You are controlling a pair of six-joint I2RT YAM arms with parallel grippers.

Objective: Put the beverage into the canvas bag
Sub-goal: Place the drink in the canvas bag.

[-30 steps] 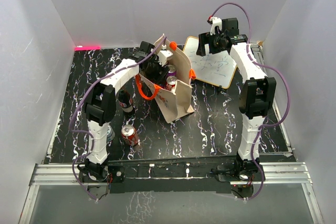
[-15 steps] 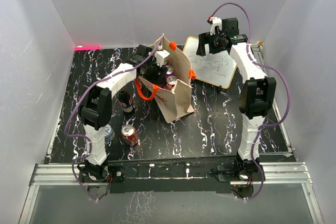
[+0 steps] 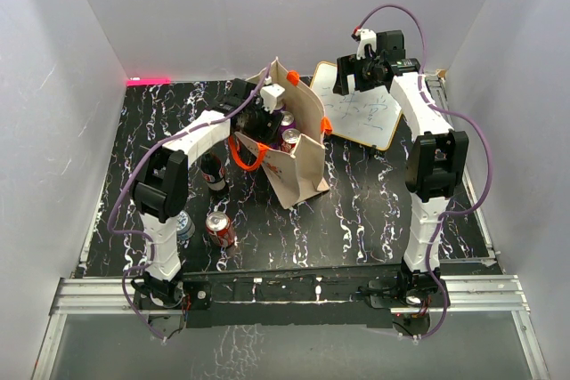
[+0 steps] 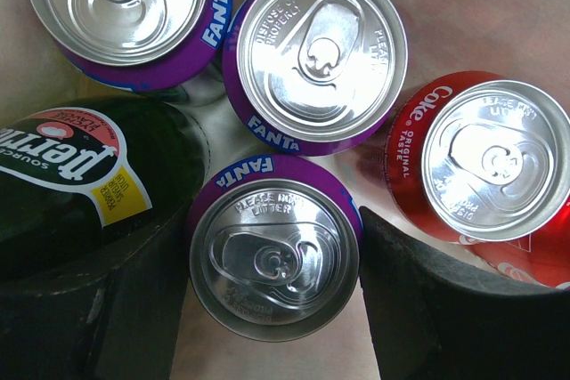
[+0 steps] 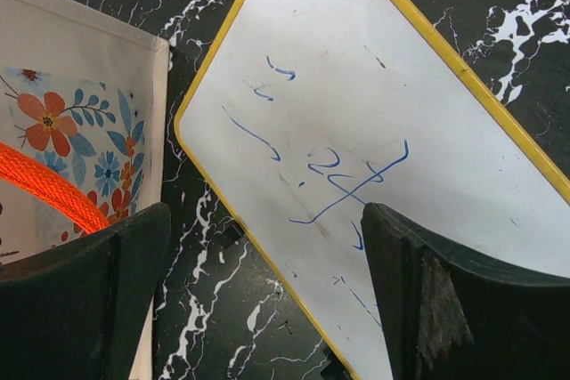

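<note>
**Top view.** The canvas bag (image 3: 298, 165) stands open near the middle of a black marbled table (image 3: 374, 198). It is beige cloth with orange strap handles. The print on its side is too small to read here. The left gripper (image 3: 267, 120) reaches down into the bag's mouth, and the cloth hides its fingers. The right gripper (image 3: 354, 77) hangs above a yellow-framed whiteboard (image 3: 370, 113) just right of the bag. A dark bottle (image 3: 212, 173) and a red can (image 3: 220, 229) stand on the table to the bag's left.

**Left wrist view.** Inside the bag, the left gripper (image 4: 272, 230) is clamped on the beverage (image 4: 274, 260) — a purple Fanta can, upright, with one dark finger flush against each side. Two more Fanta cans (image 4: 313, 55) stand beyond it. A Coke can (image 4: 485, 162) is to the right and a green Perrier bottle (image 4: 85, 180) to the left, both cut off by the frame. The bag's floor is almost wholly covered.

**Right wrist view.** The right gripper (image 5: 265, 220) has its fingers wide apart with nothing between them — only the scribbled whiteboard (image 5: 374, 86) lies below. At left, one corner of the bag (image 5: 89, 113) shows red and blue flowers and an orange strap. The rest is out of frame.
</note>
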